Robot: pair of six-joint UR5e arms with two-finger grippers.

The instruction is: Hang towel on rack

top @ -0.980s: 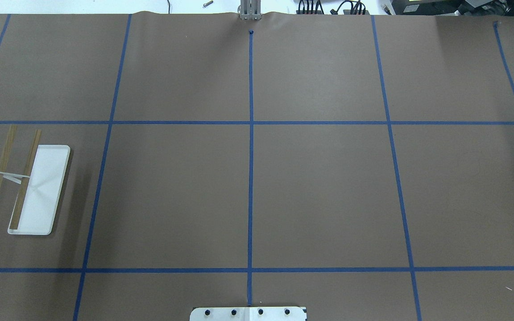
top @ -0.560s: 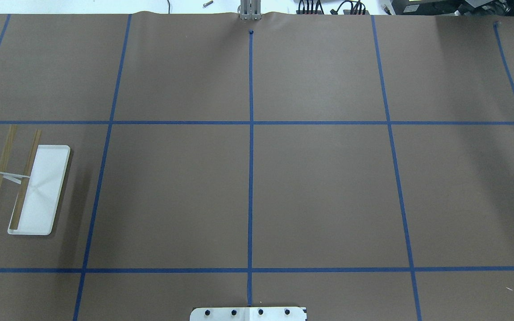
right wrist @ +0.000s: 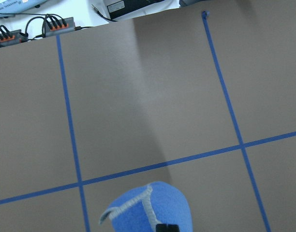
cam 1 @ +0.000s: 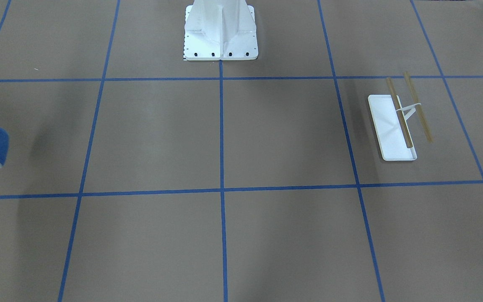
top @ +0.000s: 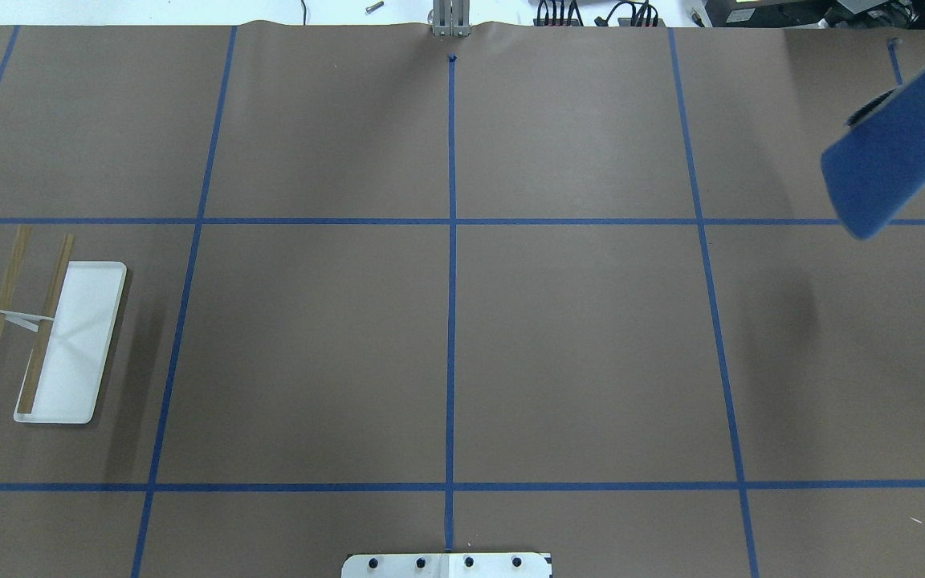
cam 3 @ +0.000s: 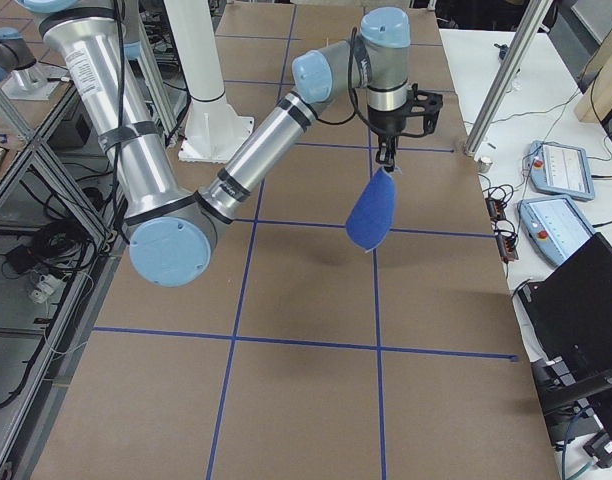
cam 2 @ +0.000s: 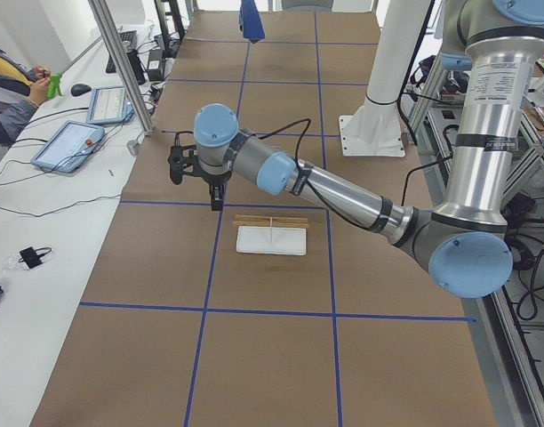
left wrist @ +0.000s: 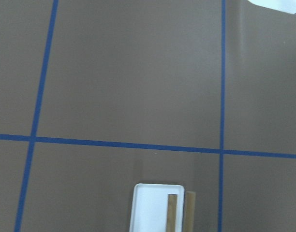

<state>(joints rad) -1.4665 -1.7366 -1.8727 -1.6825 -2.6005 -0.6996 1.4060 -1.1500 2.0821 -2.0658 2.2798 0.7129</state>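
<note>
Quick take on this one. The right gripper (cam 3: 387, 165) is pinched onto the top edge of the towel (top: 892, 136), and the cloth dangles free in the air above the far right part of the table (top: 575, 337), touching nothing. The wrist cam shows it curled over on itself, grey border showing, so it's hanging more like a floppy tube than a flat sheet.

The rack (top: 69, 337) sits way over on the robot's left, well apart from the towel, with nothing on either wooden rod (top: 46, 317). The left gripper (cam 2: 214, 191) hovers up off the table near the rack. Spread or pressed together? Can't tell from the one side view that shows it properly.

So the step in hand looks like the carry across to the rack. To do it well, the right arm probably wants to stay high enough that the bottom hem clears the rods on arrival, and to move smoothly so the cloth doesn't swing. It likely needs to turn the wrist so the towel's edge runs along the rods, then come in from the side, lay the hanging part over a rod and lower until about half drops down each side before letting go.

The rack looks light, so dragging cloth against it could shove or tip it. The left arm could pinch the loose corner to flatten things out, or else back off.
</note>
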